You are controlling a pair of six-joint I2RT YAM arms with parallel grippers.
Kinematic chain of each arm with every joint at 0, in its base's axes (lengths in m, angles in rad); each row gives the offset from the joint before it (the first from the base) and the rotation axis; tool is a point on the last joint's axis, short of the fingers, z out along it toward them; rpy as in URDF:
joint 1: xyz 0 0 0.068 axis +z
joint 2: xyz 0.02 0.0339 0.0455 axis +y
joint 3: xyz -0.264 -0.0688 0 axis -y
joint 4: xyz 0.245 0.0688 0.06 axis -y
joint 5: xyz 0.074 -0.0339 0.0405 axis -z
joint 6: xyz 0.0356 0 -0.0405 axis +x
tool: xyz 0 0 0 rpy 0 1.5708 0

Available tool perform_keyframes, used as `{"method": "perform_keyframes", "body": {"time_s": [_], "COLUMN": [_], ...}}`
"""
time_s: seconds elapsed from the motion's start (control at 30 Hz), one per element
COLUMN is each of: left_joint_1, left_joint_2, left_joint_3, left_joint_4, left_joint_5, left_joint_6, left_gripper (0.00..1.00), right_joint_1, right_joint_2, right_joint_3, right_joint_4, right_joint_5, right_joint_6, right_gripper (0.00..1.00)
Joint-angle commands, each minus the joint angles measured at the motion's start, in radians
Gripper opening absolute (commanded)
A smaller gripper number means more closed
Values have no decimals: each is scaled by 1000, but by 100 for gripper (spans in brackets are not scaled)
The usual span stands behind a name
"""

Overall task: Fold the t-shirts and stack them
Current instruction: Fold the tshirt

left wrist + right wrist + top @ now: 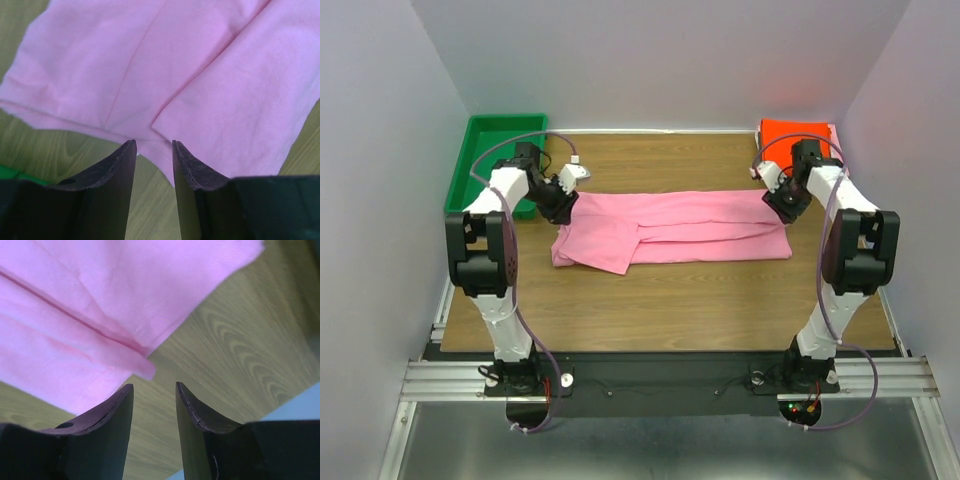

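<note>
A large bubblegum pink t-shirt [670, 228] lies folded lengthwise in a long band across the middle of the table. My left gripper [561, 205] is open and empty, low over the shirt's far left corner; its wrist view shows pink cloth [165, 70] just beyond the fingertips [152, 143]. My right gripper [782, 207] is open and empty at the shirt's far right corner; its wrist view shows the pink hem [100, 315] just ahead of the tips [154, 386]. An orange-red t-shirt [798, 131] lies folded at the back right corner.
A green plastic tray [492, 140] stands at the back left, behind my left arm. Bare wooden table [670, 310] lies in front of the pink shirt. Grey walls close in the left, right and back sides.
</note>
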Motion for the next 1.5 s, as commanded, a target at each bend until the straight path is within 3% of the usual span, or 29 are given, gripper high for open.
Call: {"method": "perform_keyframes", "body": {"time_s": [0.0, 0.2, 0.5, 0.6, 0.63, 0.87, 1.03, 1.07, 1.1, 1.17, 1.3, 1.47], "left_joint_1": [64, 139, 156, 158, 158, 155, 156, 156, 155, 156, 155, 156], "left_joint_2": [-159, -264, -333, -316, -305, -278, -252, -250, -250, -258, -326, -388], "left_joint_3": [-35, -248, -483, -494, -495, -486, -479, -477, -476, -479, -521, -574], "left_joint_4": [31, 52, 115, 120, 129, 143, 137, 125, 109, 63, 0, -47], "left_joint_5": [55, 93, 96, 110, 119, 144, 133, 133, 133, 116, 46, 1], "left_joint_6": [-94, -111, -86, -83, -85, -69, -57, -37, -22, 4, 64, 116], "left_gripper": [46, 47, 51, 52, 56, 56, 39, 32, 14, 1, 0, 0], "right_joint_1": [-8, -16, -76, -85, -86, -91, -93, -93, -93, -93, -94, -94], "right_joint_2": [-134, -169, -134, -122, -112, -76, -39, -40, -43, -52, -109, -183], "right_joint_3": [-4, -158, -233, -242, -248, -264, -267, -265, -264, -262, -311, -388], "right_joint_4": [-18, -26, 6, 17, 20, 40, 49, 49, 48, 46, 40, 35], "right_joint_5": [-57, -94, -169, -167, -167, -163, -151, -149, -140, -120, -66, -10], "right_joint_6": [114, 235, 395, 417, 418, 429, 440, 440, 441, 438, 392, 337], "right_gripper": [45, 45, 44, 44, 44, 43, 35, 33, 30, 20, 1, 1]}}
